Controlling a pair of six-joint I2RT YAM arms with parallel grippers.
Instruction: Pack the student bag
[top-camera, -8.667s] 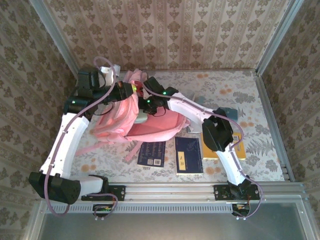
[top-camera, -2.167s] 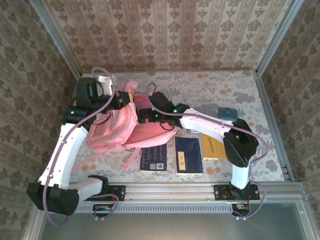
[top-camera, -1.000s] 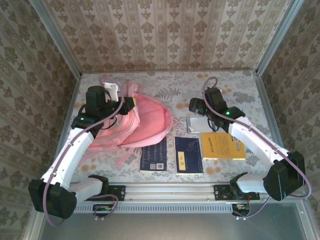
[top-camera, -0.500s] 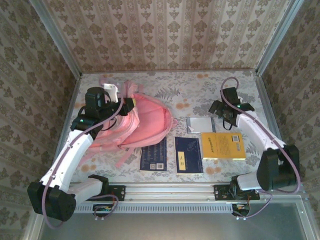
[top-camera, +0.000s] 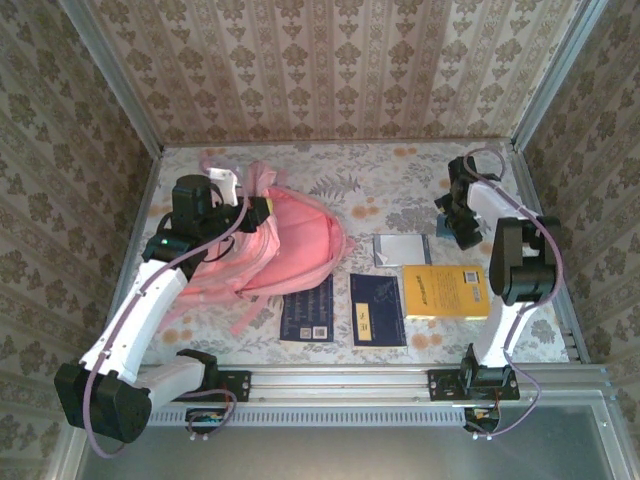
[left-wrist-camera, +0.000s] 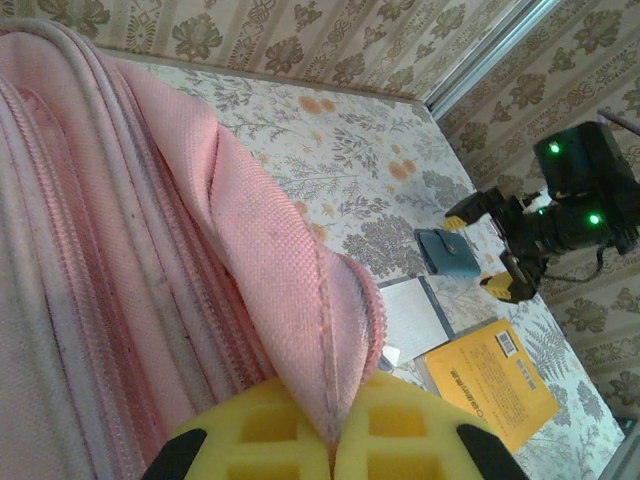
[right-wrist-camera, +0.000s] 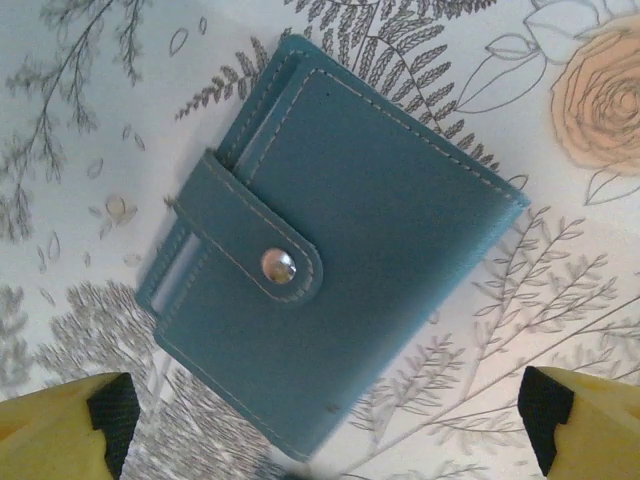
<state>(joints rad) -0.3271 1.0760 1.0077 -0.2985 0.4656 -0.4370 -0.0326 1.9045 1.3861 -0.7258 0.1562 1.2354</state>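
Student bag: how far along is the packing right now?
Done: the left hand is shut on the student bag at its opening edge, holding it up. In hand: the right hand hangs open over the teal wallet, not gripping it. Left: the wallet, grey notebook, yellow book and dark blue books lie on the table outside the bag; its inside is hidden.
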